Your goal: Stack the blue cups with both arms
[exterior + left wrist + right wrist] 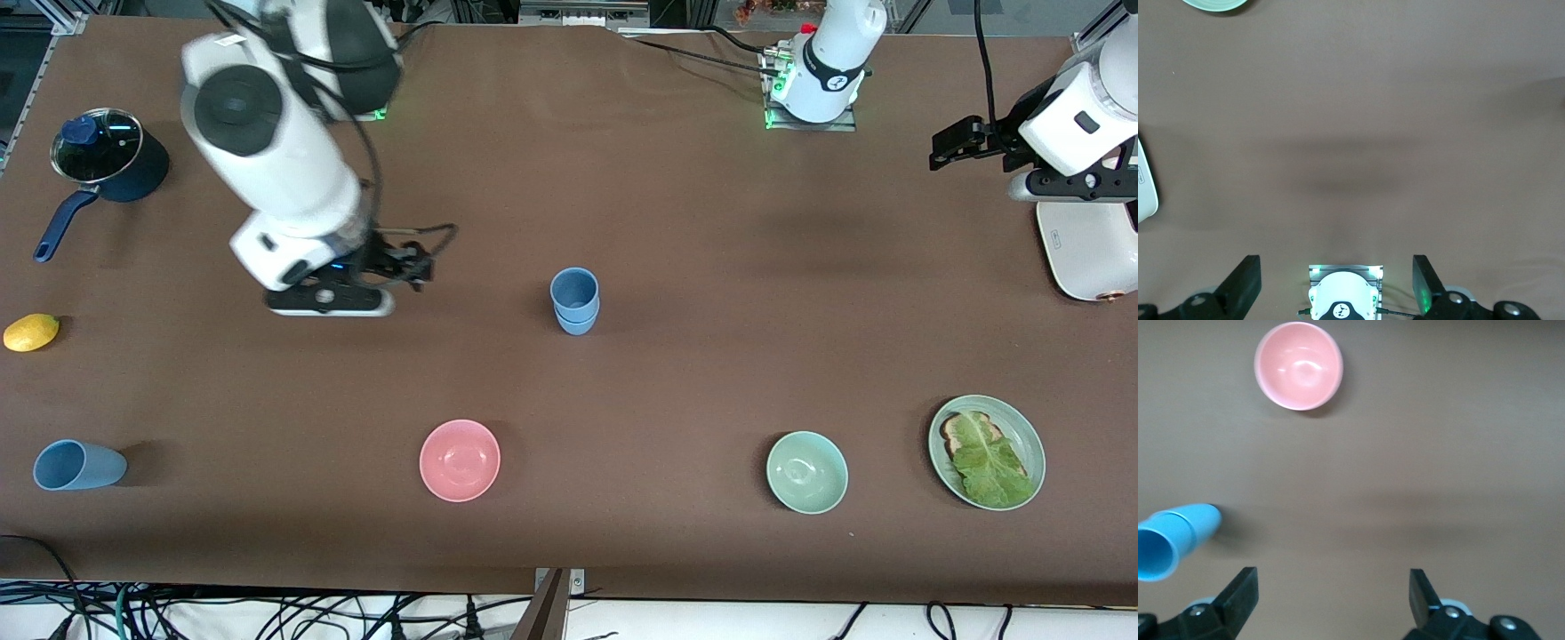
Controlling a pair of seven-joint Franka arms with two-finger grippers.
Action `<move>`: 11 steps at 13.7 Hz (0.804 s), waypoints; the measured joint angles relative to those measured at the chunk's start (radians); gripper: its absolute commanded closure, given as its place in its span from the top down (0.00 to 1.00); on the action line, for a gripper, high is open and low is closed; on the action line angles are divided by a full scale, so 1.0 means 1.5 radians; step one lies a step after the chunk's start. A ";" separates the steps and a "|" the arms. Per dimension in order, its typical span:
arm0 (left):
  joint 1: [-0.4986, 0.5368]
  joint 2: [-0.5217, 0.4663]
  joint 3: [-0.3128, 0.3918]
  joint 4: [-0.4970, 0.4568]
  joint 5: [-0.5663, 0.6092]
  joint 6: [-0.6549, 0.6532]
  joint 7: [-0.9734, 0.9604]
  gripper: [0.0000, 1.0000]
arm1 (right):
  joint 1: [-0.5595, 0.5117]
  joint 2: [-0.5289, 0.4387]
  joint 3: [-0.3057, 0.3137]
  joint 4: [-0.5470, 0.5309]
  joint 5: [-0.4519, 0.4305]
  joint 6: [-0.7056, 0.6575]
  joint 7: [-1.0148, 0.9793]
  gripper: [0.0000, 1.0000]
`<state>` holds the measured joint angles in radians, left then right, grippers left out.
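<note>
Two of the blue cups [574,300] are seen nested upright at the centre of the front frame, so that part of the task is judged done. A third blue cup [78,465] is not yet stacked: it is found in the lower corner of the frame at the right arm's end of the desk [676,222], tipped on its side. Its long axis is laid along the length of the desk, with the mouth turned toward the frame edge and the rounded base turned toward the pink bowl [460,460].

The right tool [411,265] is held over bare desk in the upper middle of the frame, beside the nested pair, with its jaws standing wide apart and nothing between them. The left tool [953,147] is parked at the upper edge of the frame at the left arm's end, jaws likewise apart and empty; that arm is waiting.

The lying cup is judged far closer to the right arm. A descent toward the lower corner would be required, and the jaws would have to be set across the cup's axis, not along it.
</note>
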<state>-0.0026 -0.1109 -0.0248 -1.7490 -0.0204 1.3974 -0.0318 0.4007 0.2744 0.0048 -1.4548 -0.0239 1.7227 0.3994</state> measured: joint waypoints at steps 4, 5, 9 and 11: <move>0.000 0.000 0.000 0.000 0.000 0.001 0.000 1.00 | -0.100 -0.085 0.022 -0.049 0.010 -0.066 -0.112 1.00; 0.000 0.000 0.000 0.000 0.000 0.001 0.000 1.00 | -0.113 -0.101 0.023 -0.058 0.011 -0.072 -0.127 1.00; 0.000 0.000 -0.001 0.000 0.000 0.001 0.000 1.00 | -0.162 -0.145 0.026 -0.101 0.011 -0.073 -0.176 1.00; 0.000 0.000 -0.001 0.000 0.000 0.002 0.000 1.00 | -0.179 -0.152 0.026 -0.111 0.012 -0.073 -0.185 1.00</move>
<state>-0.0026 -0.1108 -0.0256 -1.7495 -0.0206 1.3999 -0.0318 0.1316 0.0461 0.0438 -1.6214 -0.0065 1.6130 0.1222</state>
